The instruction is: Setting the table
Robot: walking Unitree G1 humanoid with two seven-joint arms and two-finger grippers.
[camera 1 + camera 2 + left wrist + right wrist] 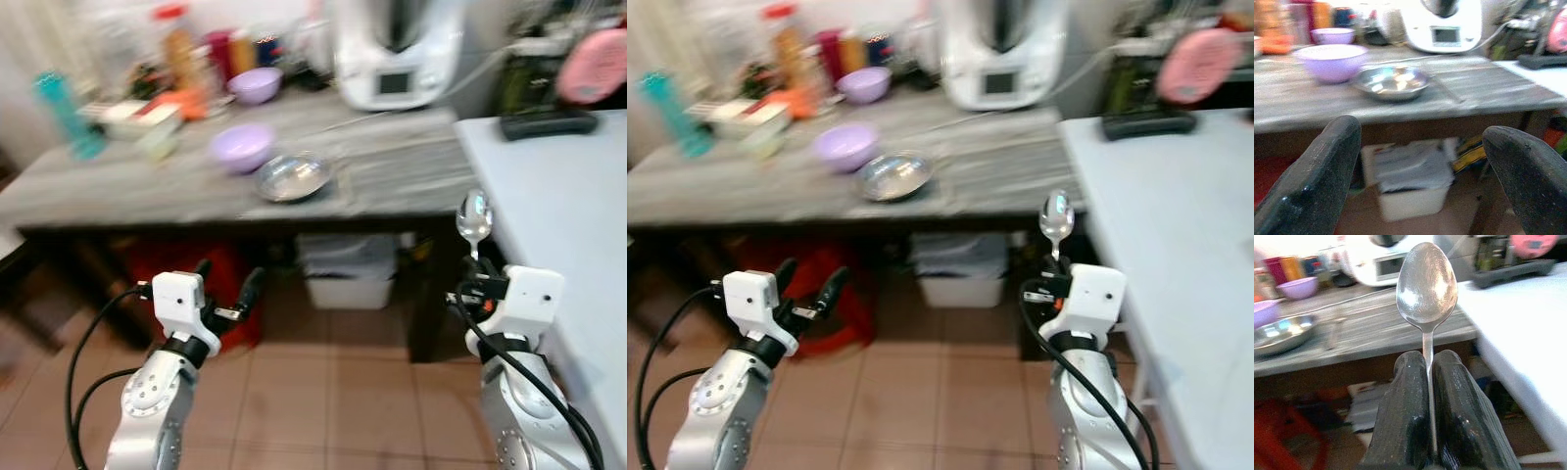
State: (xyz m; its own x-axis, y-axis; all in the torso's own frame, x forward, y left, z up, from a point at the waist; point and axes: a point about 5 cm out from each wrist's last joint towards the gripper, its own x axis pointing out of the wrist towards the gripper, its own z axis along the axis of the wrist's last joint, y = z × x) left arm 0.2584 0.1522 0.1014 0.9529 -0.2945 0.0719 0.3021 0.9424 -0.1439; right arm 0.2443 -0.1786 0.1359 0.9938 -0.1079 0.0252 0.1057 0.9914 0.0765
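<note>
My right tool grips 1 spoon upright; left tool gapes, idle. Step: carrying. Next: lay spoon on desk beside it.

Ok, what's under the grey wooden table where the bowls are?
Under the grey table stands a white bin stuffed with papers, with something red beside it on the tiled floor. Further back is in shadow and cannot be made out.
</note>
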